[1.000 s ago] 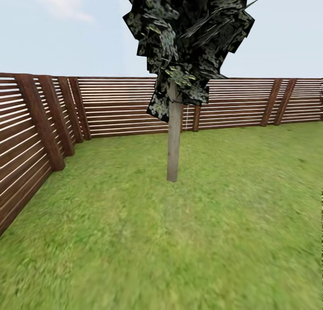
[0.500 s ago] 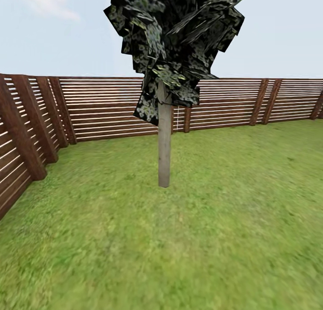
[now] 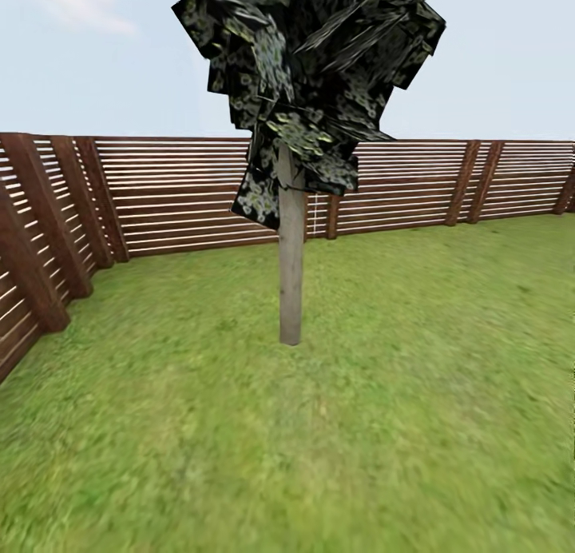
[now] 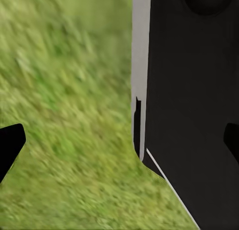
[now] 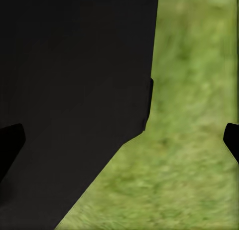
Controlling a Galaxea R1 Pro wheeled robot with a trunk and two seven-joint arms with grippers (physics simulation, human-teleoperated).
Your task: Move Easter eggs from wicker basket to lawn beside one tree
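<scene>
A tree (image 3: 291, 273) with a straight grey-brown trunk and a dark leafy canopy stands on the lawn (image 3: 335, 425) a few metres ahead, just left of centre in the head view. The Easter eggs and the wicker basket are out of view. In the left wrist view my left gripper (image 4: 120, 142) is open, its black fingertips (image 4: 10, 145) wide apart over blurred grass with nothing between them. My right gripper (image 5: 120, 140) is likewise open and holds nothing, beside my own black body (image 5: 69, 90).
A brown slatted wooden fence (image 3: 176, 193) runs behind the tree and along the left side, meeting in a corner at the far left. Open grass stretches from me to the trunk and off to the right.
The camera has moved forward and turned: the tree now looks a little nearer and further left in the picture, and the left fence has slid toward the edge.
</scene>
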